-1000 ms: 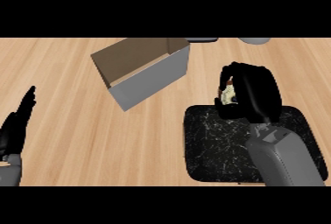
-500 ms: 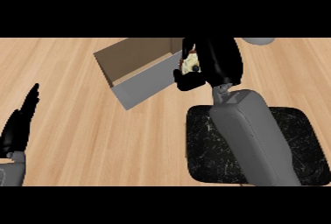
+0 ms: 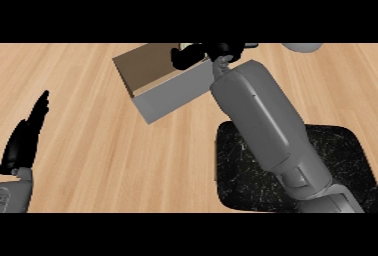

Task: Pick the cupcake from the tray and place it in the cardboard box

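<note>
The right hand [image 3: 210, 51] hangs over the open brown cardboard box [image 3: 159, 75], fingers curled, presumably round the unseen cupcake. Lower it inside the box before letting go. The left hand [image 3: 26, 137] rests open, well left of the box.

The robot's grey right forearm [image 3: 266, 130] rises from the lower right edge of the head view and runs diagonally up and to the left, stretched far out. At its end the black right hand [image 3: 210, 51] sits near the top of the scene, its fingers curled (what, if anything, they enclose cannot be made out). The black left hand [image 3: 24, 137] rests at the left edge, fingers straight and pointing up, on a short grey left wrist [image 3: 13, 192].
</note>
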